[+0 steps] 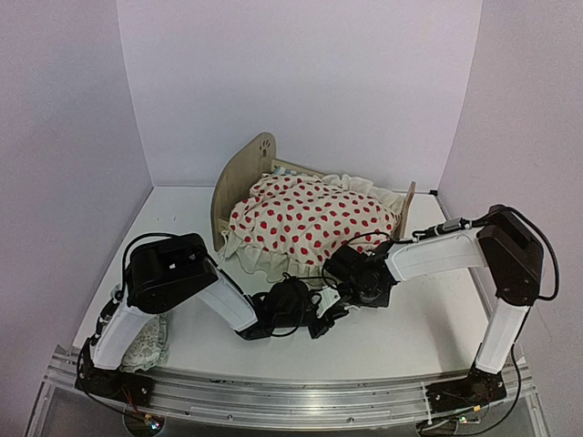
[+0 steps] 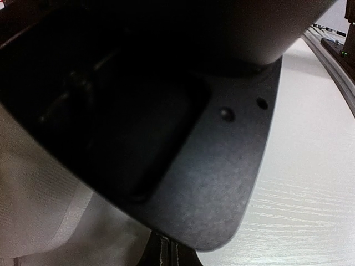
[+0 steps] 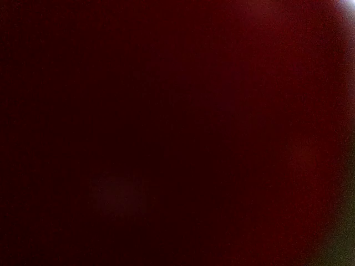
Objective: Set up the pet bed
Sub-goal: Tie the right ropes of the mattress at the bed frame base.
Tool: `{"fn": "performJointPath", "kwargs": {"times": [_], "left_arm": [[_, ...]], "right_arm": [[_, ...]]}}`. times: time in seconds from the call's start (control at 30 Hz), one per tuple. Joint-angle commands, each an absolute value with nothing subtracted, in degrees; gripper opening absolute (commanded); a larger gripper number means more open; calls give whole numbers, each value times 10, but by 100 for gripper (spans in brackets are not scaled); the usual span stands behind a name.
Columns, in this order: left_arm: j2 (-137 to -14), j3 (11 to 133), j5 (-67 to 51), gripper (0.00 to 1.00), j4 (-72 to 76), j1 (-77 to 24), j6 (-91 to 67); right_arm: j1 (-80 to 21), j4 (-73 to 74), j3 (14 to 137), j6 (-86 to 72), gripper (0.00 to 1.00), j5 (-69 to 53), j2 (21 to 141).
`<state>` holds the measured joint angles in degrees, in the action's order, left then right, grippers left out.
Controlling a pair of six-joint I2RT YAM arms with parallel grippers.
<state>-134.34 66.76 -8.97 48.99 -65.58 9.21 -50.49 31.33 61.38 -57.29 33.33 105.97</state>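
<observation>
- Finding the metal rail (image 1: 291,396) nearest, with a small pale patterned pillow (image 1: 146,346) tucked beside the left arm's base.
- Reading the left gripper (image 1: 326,317) as fully closed, low over the table (image 1: 410,332) just in front of the bed, gripping nothing that can be made out.
- Placing the right gripper (image 1: 339,264) at the ruffled near edge of the red-dotted blanket (image 1: 310,218); failing to tell how wide its jaws stand, its own camera giving only a dark red blur.
- Locating the pet bed (image 1: 228,196) at the back middle of the table, long axis running left to right — headboard (image 1: 246,164) with paw-print cutout (image 1: 265,143) on the left, footboard (image 1: 407,205) on the right, blanket draping over the top.
</observation>
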Motion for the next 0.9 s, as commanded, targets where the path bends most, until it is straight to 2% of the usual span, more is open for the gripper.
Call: {"fn": "performJointPath", "kwargs": {"times": [0.0,0.63,0.87], "left_arm": [[-1352,688,-98,0,485,-658,101],[-1357,691,-103,0,485,-658,94],[-1360,695,-102,0,483,-657,94]], "right_arm": [[-499,324,612,-576,15,328,1075],[-492,306,669,-521,17,277,1061],[-492,382,691,-548,32,250,1039]]}}
